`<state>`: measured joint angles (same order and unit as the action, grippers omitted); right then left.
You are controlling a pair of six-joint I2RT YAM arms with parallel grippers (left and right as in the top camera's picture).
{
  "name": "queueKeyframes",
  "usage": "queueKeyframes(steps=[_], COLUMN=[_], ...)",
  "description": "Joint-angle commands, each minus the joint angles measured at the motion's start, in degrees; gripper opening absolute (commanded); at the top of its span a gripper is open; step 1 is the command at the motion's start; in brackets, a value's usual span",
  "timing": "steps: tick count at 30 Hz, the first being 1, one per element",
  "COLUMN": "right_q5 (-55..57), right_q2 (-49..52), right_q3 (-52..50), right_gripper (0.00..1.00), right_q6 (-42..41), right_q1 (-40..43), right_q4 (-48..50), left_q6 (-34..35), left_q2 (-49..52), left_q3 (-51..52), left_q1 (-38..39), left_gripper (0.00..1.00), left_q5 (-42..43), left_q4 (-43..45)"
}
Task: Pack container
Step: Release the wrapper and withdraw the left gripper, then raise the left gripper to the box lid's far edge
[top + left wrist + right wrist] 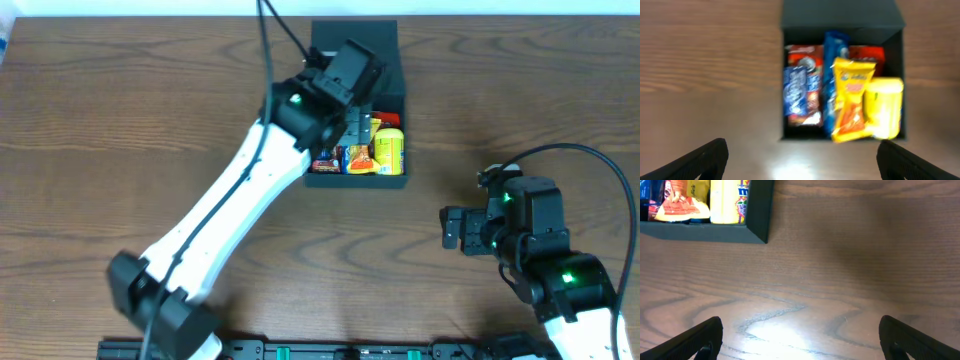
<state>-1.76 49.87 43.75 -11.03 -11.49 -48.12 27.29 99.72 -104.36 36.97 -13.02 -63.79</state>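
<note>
The dark teal-green container stands open at the back middle of the table, its flap lid folded back. It holds several snack packets and a yellow tub. In the left wrist view the container shows red, blue and yellow packets beside the yellow tub. My left gripper is open and empty, above the container's left part. My right gripper is open and empty over bare table, right of the container. The container's corner shows in the right wrist view.
The wooden table spreads to the left and front. The left arm crosses diagonally from the front edge to the container. A black rail runs along the front edge.
</note>
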Motion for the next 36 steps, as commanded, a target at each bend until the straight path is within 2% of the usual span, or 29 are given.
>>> queueKeyframes(steps=[1,5,13,22,24,27,32,36], right_q5=[-0.22,-0.22,-0.22,-0.22,-0.22,-0.22,-0.22,-0.22], right_q2=[0.02,0.02,0.02,0.02,0.02,0.02,0.02,0.02], right_q3=[0.28,0.28,0.28,0.28,0.28,0.28,0.28,0.28], right_gripper=[0.99,0.99,0.99,0.99,0.99,0.99,0.99,0.99], right_q6=[0.81,0.81,0.81,0.81,0.81,0.81,0.81,0.81], right_q1=[0.55,0.55,0.55,0.55,0.55,0.55,0.55,0.55], right_q4=[0.11,0.11,0.11,0.11,0.11,0.11,0.11,0.15], left_q6=[-1.97,-1.99,-1.92,-3.54,-5.68,-9.01,-8.7,-7.91], left_q2=[-4.83,-10.78,-26.08,-26.36,-25.77,-24.02,-17.84,-10.25], left_q3=[0.94,3.15,17.62,18.38,18.38,18.38,18.21,14.71], left_q1=[-0.13,-0.13,-0.42,-3.19,-5.22,-10.84,-21.7,-26.38], left_gripper=[0.96,0.96,0.96,0.95,0.95,0.95,0.95,0.96], left_q5=[-2.99,-2.93,1.2,3.67,7.06,17.25,34.12,38.56], left_q4=[-3.39,-6.86,-2.05,-4.52,-2.62,1.57,8.35,8.7])
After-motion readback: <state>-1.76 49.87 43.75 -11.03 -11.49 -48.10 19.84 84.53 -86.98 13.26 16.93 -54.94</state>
